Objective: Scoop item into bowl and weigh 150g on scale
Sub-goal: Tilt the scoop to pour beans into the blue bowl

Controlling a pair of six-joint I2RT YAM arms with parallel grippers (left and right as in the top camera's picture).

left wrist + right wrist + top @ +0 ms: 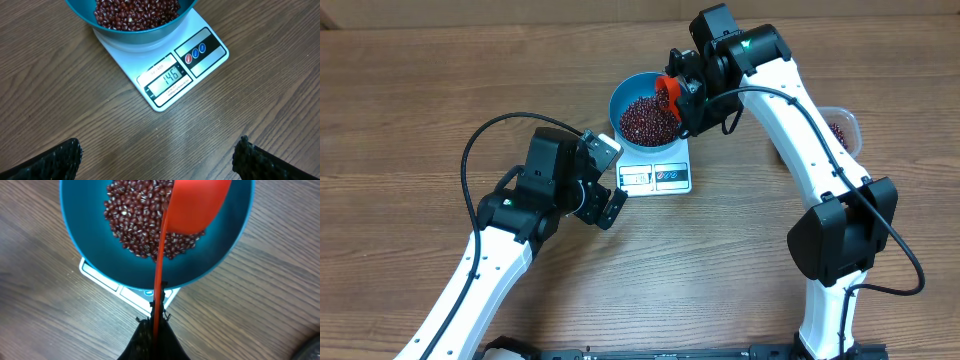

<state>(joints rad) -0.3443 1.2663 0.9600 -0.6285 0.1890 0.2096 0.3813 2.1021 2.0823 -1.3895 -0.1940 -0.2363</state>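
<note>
The bright-blue bowl (620, 100) stands on the white scale (672, 175) and holds a heap of dark red-brown beans (648, 118). In the left wrist view the scale (200, 55) shows 146 on its display under the bowl (140, 36). My right gripper (685, 95) is shut on the thin handle of a red scoop (668, 92), whose cup (197, 205) hangs tilted over the beans (132, 220) inside the bowl (80, 230). The left gripper (612, 180) is open over bare table just left of the scale's front, and its fingers (55, 162) hold nothing.
A clear plastic tub (842, 128) with more beans stands at the right, partly hidden behind the right arm. A black cable loops over the left arm.
</note>
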